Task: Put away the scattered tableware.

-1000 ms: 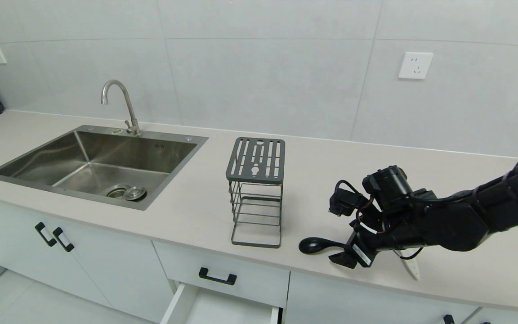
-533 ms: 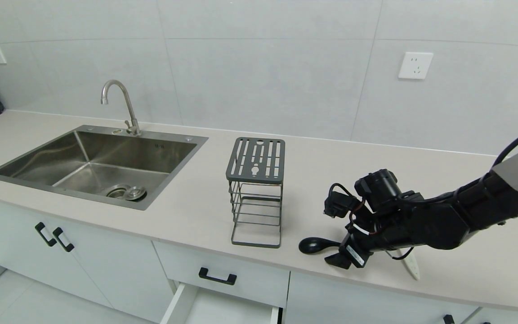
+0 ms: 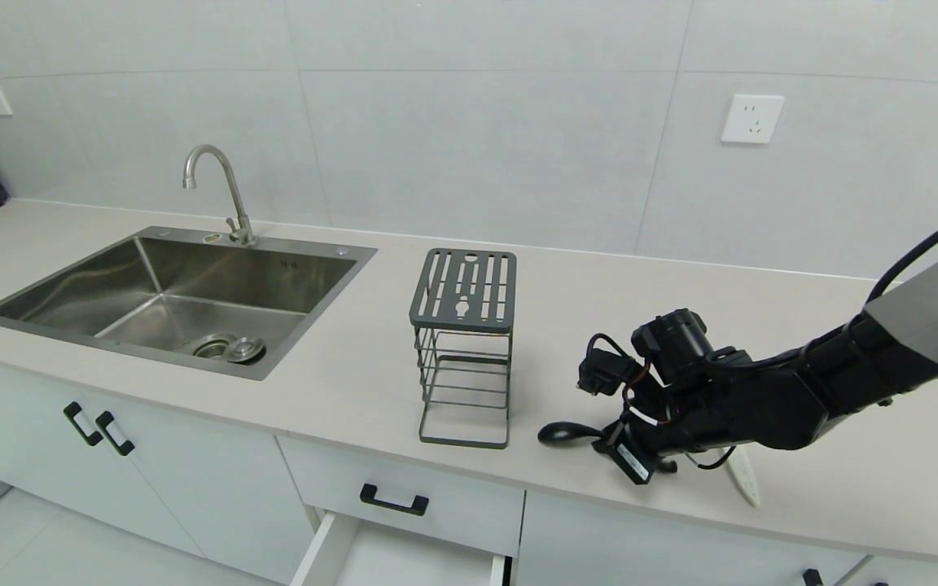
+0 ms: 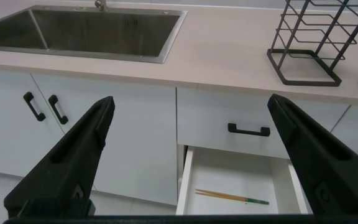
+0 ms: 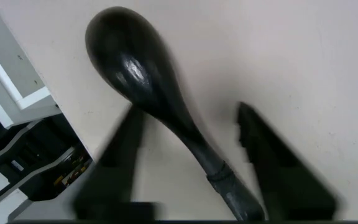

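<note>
Black spoon [image 5: 148, 81] on the counter [image 5: 278, 50], handle between the fingers of the right gripper [image 5: 188, 115] (spread, holding nothing).

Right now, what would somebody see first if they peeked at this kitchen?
Probably the right gripper, low near the counter's front edge, fingers open either side of the black spoon. Next, the dark wire rack standing mid-counter, and the open drawer below with chopsticks inside.

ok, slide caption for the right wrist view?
Right pincer open astride the handle of the black spoon lying on the counter.
</note>
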Controlling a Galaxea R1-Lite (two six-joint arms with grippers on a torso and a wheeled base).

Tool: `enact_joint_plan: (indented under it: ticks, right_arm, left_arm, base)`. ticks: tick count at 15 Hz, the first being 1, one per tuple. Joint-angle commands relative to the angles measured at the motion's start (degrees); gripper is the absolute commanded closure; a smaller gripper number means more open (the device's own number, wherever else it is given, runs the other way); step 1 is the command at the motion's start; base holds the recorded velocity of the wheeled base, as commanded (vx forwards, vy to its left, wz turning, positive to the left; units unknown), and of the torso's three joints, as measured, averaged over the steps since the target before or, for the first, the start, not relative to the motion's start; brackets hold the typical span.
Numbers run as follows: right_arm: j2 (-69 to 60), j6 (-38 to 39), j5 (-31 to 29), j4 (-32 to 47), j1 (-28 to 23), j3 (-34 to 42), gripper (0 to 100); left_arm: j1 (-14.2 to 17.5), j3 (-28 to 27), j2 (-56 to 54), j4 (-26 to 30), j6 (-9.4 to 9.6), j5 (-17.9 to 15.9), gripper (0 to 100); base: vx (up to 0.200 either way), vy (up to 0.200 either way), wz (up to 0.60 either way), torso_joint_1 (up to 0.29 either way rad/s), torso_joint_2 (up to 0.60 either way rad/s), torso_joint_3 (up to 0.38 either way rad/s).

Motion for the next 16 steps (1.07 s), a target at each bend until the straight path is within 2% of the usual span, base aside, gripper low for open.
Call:
enact_joint_plan:
  ticks: [1,9,16]
  right_arm:
    - [0.35,0.0,-0.05,0.1,0.02,0.1,100]
    - [-2.72,-0.62,0.3,0.18,0.73,1.33,100]
    - [-8.53,-0.71,1.53,0.1,5.3,5.72,100]
  left_arm:
    - [0.02,0.0,0.07,0.0,-0.01,-0.01,0]
    - [0.02,0.0,0.07,0.0,-0.01,-0.01,0]
    - [-0.06,0.0,0.07,0.0,-0.01,-0.01,0]
  base:
    - [0.0,0.0,0.0,0.0,0.0,0.0]
    - [0.0,0.0,0.0,0.0,0.0,0.0]
    - [0.0,0.0,0.0,0.0,0.0,0.0]
